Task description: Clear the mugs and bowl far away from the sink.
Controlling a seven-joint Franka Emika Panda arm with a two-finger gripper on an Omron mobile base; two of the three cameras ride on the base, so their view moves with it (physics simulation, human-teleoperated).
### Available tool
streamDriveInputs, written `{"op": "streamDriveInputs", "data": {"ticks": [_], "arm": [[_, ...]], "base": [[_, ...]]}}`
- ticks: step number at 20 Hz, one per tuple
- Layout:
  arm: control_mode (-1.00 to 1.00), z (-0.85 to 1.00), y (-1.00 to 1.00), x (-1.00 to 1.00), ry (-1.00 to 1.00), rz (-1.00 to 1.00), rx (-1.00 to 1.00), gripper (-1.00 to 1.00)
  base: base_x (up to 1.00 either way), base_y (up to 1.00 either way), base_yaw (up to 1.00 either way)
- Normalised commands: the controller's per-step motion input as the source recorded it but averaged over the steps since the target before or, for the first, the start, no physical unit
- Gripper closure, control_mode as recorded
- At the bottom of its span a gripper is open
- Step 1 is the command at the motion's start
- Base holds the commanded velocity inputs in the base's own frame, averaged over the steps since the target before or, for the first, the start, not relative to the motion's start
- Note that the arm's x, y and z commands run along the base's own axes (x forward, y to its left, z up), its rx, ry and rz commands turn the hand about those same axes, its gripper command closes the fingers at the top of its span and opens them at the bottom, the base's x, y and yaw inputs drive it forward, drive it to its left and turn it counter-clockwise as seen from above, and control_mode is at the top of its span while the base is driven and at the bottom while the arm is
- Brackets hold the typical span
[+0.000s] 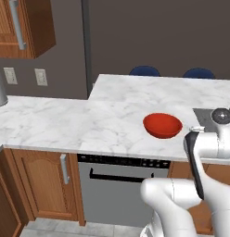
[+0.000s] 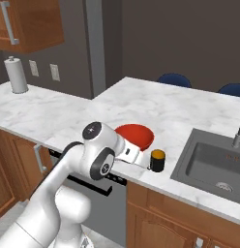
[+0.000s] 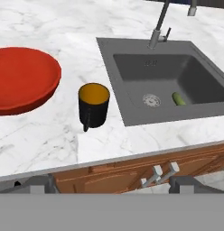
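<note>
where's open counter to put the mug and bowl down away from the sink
The widest bare marble is the counter left of the red bowl, running toward the paper towel roll by the wall, plus the stretch behind the bowl toward the blue chairs. It is crowded near the sink: the black mug stands between bowl and basin.

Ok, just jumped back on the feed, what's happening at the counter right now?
The gripper is open and empty, off the front edge of the marble counter, looking at the black mug. That mug stands upright between the red bowl and the sink, close to the basin's left rim. Something small and green lies in the sink near the drain. Nothing is being held.
</note>
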Motion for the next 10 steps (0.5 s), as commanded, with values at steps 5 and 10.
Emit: {"op": "streamDriveInputs", "data": {"ticks": [5, 10], "arm": [[-1.0, -0.16, 0.14, 0.35, 0.07, 0.0, 0.0, -1.0], [-1.0, -0.31, 0.09, 0.49, 0.12, 0.0, 0.0, -1.0]], "base": [[0.0, 0.0, 0.0], [0.0, 0.0, 0.0]]}}
